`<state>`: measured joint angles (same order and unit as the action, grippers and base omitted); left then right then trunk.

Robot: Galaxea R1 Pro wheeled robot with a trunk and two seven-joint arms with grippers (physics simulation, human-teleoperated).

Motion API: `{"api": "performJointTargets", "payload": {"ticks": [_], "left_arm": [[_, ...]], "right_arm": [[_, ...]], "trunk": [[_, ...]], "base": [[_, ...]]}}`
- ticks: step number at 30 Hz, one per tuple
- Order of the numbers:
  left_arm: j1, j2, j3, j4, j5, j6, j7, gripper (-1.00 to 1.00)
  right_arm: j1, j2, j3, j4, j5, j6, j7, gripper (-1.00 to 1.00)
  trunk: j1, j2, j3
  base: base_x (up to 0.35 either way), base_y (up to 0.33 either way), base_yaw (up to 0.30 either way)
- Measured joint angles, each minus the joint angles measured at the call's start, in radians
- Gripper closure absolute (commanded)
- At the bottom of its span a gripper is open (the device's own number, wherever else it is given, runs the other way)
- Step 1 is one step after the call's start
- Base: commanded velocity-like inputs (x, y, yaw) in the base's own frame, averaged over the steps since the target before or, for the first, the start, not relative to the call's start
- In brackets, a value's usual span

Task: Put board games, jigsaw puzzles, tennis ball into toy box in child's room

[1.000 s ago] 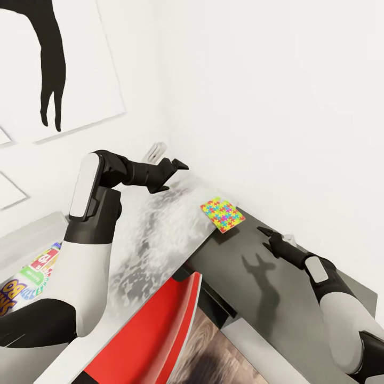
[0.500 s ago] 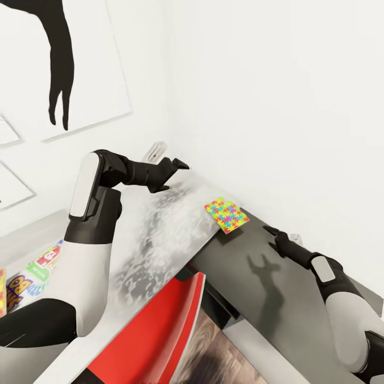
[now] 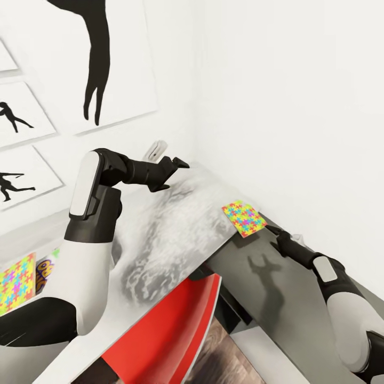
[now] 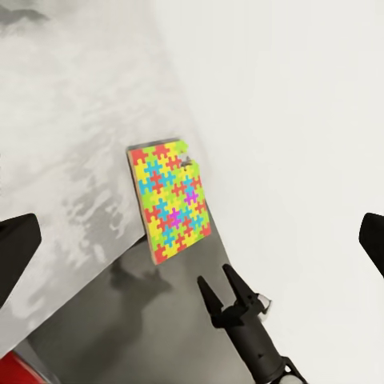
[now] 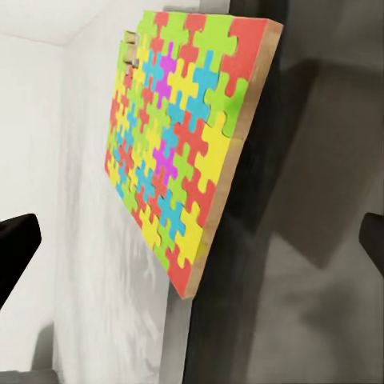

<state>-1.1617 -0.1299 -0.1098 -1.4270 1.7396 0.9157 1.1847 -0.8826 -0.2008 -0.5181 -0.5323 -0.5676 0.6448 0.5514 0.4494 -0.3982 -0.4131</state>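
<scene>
White walls with silhouette prints [image 3: 101, 58] back the marbled table [image 3: 165, 240]. At far left a second puzzle [image 3: 16, 282] lies flat. Left gripper [image 3: 178, 168] hovers spread wide. One puzzle [image 3: 244, 218] overhangs the table's end above the dark cabinet [image 3: 282, 298]. Right gripper [image 3: 274, 234], jaws apart, sits just beside it.

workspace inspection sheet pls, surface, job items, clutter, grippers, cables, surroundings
surface: long pale grey marbled table; lower dark grey cabinet beside its end.
job's things: flat multicoloured jigsaw puzzle square overhanging the table end above the cabinet; second puzzle square at the head view's left edge, beside a colourful printed game box.
clutter: nothing seen.
grippers: left gripper open, empty, above the table; right gripper open, empty, near the overhanging puzzle.
cables: nothing seen.
surroundings: white walls, black silhouette prints, red chair, wood floor.
</scene>
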Motion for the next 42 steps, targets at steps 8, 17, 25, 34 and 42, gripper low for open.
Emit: {"api": "performJointTargets", "payload": {"ticks": [8, 17, 25, 34, 42], "left_arm": [[0.001, 0.000, 0.000, 0.001, 0.000, 0.000, 0.000, -1.00], [0.001, 0.000, 0.000, 0.001, -0.001, 0.000, 0.000, -1.00], [-0.001, 0.000, 0.000, 0.000, -0.002, 0.000, 0.000, -1.00], [0.001, 0.000, 0.000, 0.001, -0.002, 0.000, 0.000, -1.00], [0.003, 0.000, 0.000, 0.001, -0.003, 0.000, -0.001, -1.00]], "right_arm": [[-0.019, -0.022, -0.086, 0.003, -0.002, -0.003, -0.106, -1.00], [-0.026, -0.025, -0.128, 0.003, -0.002, -0.004, -0.133, -1.00], [-0.026, -0.025, -0.132, 0.004, -0.002, -0.004, -0.160, -1.00], [-0.026, -0.026, -0.134, 0.003, -0.003, -0.003, -0.182, -1.00], [-0.027, -0.029, -0.136, 0.003, -0.005, -0.004, -0.187, -1.00]], "trunk": [[0.000, 0.000, 0.000], [0.000, 0.000, 0.000], [0.000, 0.000, 0.000], [0.000, 0.000, 0.000], [0.000, 0.000, 0.000]], "base": [[0.000, 0.000, 0.012], [0.000, 0.000, 0.025], [0.000, 0.000, 0.238], [0.000, 0.000, 0.093], [0.000, 0.000, 0.008]]}}
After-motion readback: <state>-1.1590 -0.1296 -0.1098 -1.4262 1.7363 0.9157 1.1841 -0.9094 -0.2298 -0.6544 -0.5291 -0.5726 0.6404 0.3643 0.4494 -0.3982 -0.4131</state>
